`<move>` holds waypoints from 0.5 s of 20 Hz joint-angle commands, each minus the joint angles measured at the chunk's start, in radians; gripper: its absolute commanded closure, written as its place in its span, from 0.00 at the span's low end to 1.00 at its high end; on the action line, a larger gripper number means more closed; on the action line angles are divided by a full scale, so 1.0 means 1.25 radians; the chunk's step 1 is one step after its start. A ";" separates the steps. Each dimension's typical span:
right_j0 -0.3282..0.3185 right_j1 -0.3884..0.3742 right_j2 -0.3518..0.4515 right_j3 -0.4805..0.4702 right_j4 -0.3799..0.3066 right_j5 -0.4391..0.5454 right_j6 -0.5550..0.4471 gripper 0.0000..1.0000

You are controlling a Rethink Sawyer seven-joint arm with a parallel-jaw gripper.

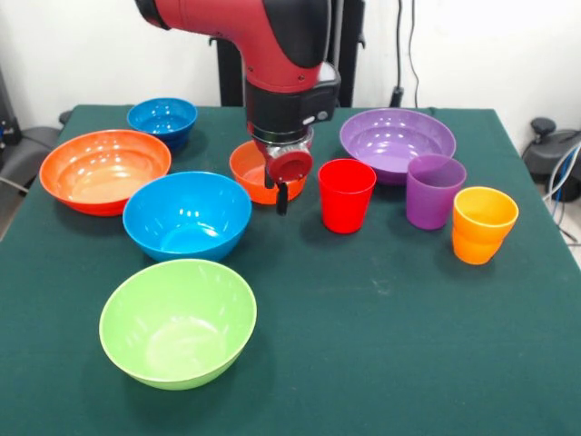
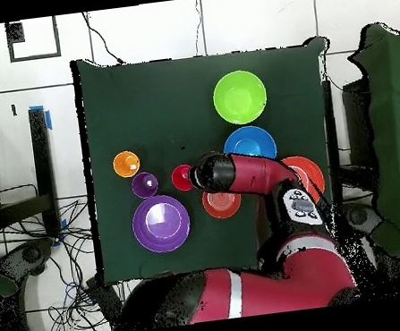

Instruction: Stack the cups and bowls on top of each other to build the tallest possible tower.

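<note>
No tower on my feed: every cup and bowl sits alone on the green table (image 1: 381, 345), nothing nested.

Cups, front view: red cup (image 1: 346, 194) upright, centre-right. Purple cup (image 1: 435, 190) beside it toward the picture's right, small gap. Orange cup (image 1: 483, 223), waisted body, nearer the camera and just beside the purple one, rims close; can't say if they touch. All three mouth up.

Bowls: wide purple bowl (image 1: 397, 143) behind the red and purple cups. Small orange bowl (image 1: 257, 173) mid-table, partly hidden by the arm. Small dark blue bowl (image 1: 162, 120) at the far left side. Wide orange-red bowl (image 1: 105, 169) just in front of it, near the left edge. Deep light blue bowl (image 1: 187, 214) next to that one, rims close. Lime green bowl (image 1: 178, 322) nearest the camera, a bit apart from the light blue.

Gripper (image 1: 280, 193) hangs low over the small orange bowl's near-right rim, betw. that bowl and the red cup. I see a dark tip pointing down under the red round wrist part; can't tell whether it's parted or closed, nor whether it touches the bowl. Nothing visibly held.

Overhead view agrees: arm (image 2: 259, 176) reaches in from the base, head over the small orange bowl, by the red cup.
</note>
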 commanded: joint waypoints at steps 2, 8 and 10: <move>-0.031 -0.035 0.104 0.015 -0.040 0.101 -0.128 0.00; -0.030 -0.031 0.108 -0.004 -0.056 0.116 -0.133 0.00; -0.028 -0.034 0.104 -0.002 -0.049 0.114 -0.115 0.00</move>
